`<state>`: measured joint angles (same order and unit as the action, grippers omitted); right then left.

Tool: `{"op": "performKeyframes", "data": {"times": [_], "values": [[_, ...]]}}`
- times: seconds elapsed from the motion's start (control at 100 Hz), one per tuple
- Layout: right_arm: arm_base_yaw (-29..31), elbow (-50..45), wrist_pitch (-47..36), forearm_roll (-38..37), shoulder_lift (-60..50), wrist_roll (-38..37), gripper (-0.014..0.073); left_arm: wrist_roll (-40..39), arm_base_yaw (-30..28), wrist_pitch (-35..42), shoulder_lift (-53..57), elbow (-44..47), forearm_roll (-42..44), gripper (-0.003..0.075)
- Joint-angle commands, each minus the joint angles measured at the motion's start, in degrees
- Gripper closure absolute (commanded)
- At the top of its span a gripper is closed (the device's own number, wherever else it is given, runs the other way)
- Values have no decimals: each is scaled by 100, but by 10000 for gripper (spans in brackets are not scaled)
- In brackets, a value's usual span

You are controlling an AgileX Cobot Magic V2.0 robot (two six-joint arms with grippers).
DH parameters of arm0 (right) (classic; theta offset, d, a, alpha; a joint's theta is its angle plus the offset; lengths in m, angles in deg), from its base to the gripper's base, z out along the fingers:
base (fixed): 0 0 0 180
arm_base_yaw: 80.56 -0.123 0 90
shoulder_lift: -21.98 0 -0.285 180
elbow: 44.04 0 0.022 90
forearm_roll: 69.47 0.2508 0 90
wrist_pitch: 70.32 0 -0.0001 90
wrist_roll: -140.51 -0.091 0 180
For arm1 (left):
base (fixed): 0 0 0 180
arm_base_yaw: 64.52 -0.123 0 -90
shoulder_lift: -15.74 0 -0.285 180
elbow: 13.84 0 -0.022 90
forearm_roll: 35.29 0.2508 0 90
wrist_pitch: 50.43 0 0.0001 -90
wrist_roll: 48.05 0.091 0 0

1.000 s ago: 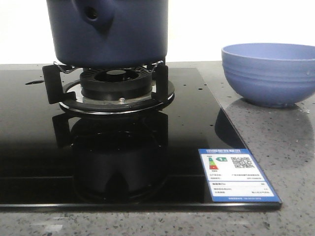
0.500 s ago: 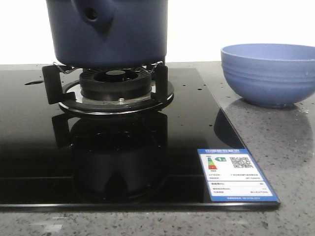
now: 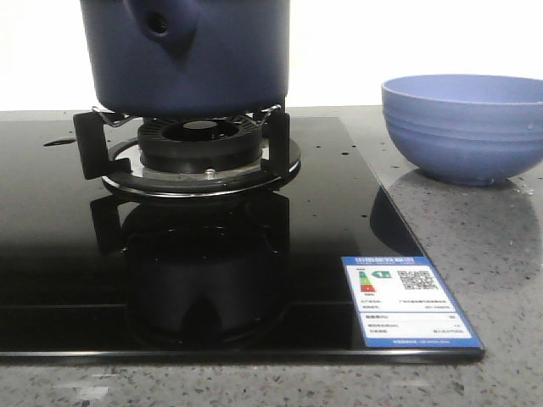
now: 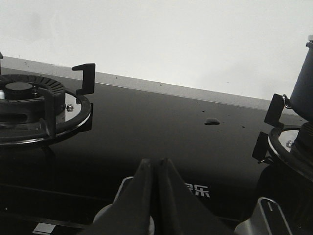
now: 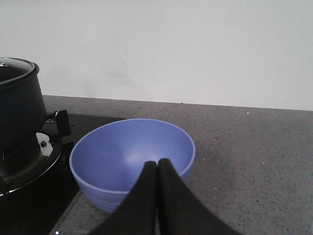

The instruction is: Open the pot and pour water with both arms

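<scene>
The dark navy-blue pot [image 3: 191, 55] stands on the burner grate [image 3: 199, 148] of the black glass hob, its stub with a round hole facing the camera. Its top is cut off in the front view. In the right wrist view the pot [image 5: 17, 110] carries a glass lid [image 5: 12, 68]. In the left wrist view only the pot's edge [image 4: 304, 83] shows. My left gripper [image 4: 156, 161] is shut and empty above the hob, between the two burners. My right gripper [image 5: 157, 162] is shut and empty in front of the periwinkle bowl [image 5: 132, 156]. Neither gripper shows in the front view.
The empty periwinkle-blue ribbed bowl [image 3: 462, 127] sits on the grey speckled counter [image 3: 492, 254] right of the hob. A blue energy label [image 3: 409, 301] is stuck on the hob's front right corner. A second burner [image 4: 34, 105] lies further left. A white wall stands behind.
</scene>
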<state>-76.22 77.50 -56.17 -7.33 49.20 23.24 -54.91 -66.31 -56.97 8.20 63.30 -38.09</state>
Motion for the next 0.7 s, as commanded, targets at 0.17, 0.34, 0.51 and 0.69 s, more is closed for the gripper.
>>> {"op": "performKeyframes", "data": {"times": [0.17, 0.34, 0.51, 0.69], "values": [[41, 146, -226, 105, 33, 51, 657, -57, 46, 400, 159, 198, -47, 741], [41, 146, -226, 105, 33, 51, 657, -57, 46, 400, 159, 198, -47, 741], [41, 137, -293, 105, 33, 51, 657, -57, 46, 400, 159, 198, -47, 741], [41, 137, -351, -2461, 33, -2612, 657, -57, 46, 400, 159, 198, -47, 741]]}}
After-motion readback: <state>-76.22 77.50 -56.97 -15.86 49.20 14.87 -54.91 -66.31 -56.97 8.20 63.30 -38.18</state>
